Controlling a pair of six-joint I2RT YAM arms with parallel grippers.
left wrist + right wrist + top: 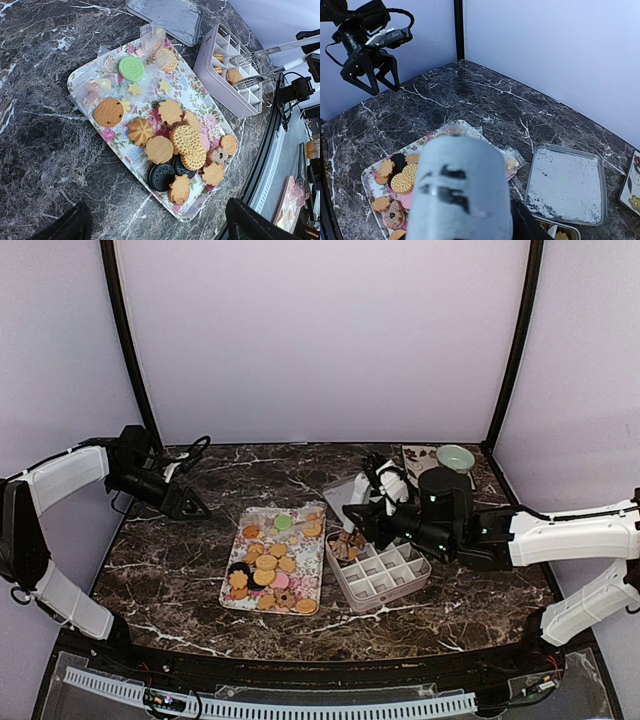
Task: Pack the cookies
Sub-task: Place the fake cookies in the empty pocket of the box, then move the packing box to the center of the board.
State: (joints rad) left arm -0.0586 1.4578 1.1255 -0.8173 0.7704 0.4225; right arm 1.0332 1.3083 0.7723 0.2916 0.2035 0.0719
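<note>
Tan, pink, green and dark cookies [159,149] heaped on floral tray [197,95], left gripper [186,504] spread wide and empty, right gripper [368,522] seemingly clamping metal tongs [272,50] above lilac gridded box [220,82].

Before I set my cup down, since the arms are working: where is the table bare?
The table is bare left of the tray of cookies, out to its left edge; between the left gripper and the clear lid at the back; and along the front edge before tray and box. The right is crowded: box, lid, bowl, right gripper holding tongs.
</note>
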